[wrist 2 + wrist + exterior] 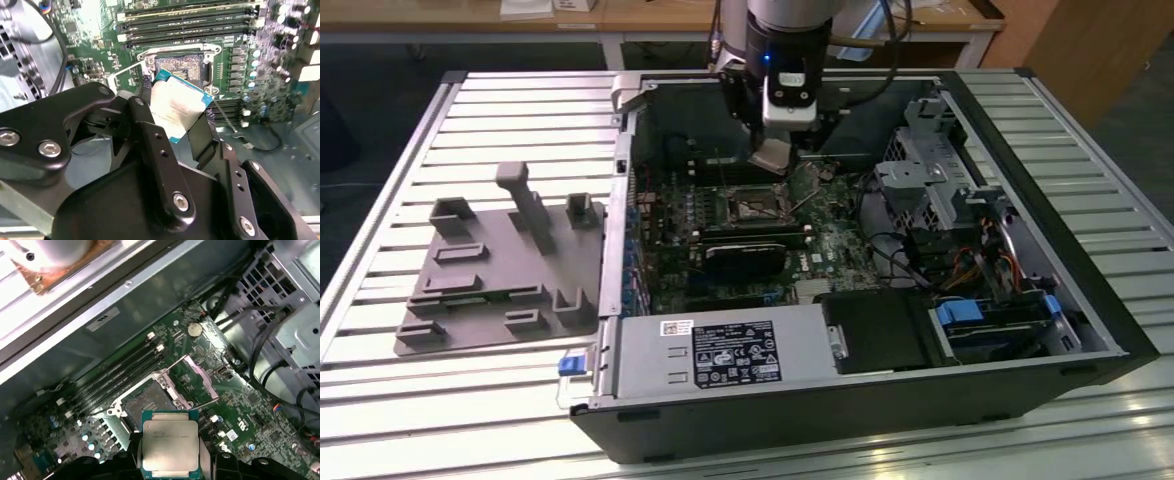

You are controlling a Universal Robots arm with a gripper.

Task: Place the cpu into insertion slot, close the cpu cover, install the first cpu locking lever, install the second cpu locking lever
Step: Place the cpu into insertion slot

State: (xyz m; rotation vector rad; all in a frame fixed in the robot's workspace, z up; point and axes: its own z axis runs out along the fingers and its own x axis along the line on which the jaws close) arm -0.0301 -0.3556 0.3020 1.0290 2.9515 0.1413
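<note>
The black two-fingered gripper [175, 120] is clamping the small, flat, square, pale silvery-grey cpu [170, 442] by two opposite edges, hanging above the green motherboard [240, 415]. Beyond the chip, the square, dark-centred, silver-framed insertion slot [147, 401] is lying uncovered. Its thin shiny metal cpu cover [202, 375] is standing flipped open alongside.

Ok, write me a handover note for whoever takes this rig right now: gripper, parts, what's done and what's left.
The gripper is shut on the cpu, held above the motherboard near the insertion slot.
The slot is empty; the cpu cover stands open beside it.
Done: cpu in the gripper.
Left: seating the cpu, closing the cover, both locking levers.
</note>
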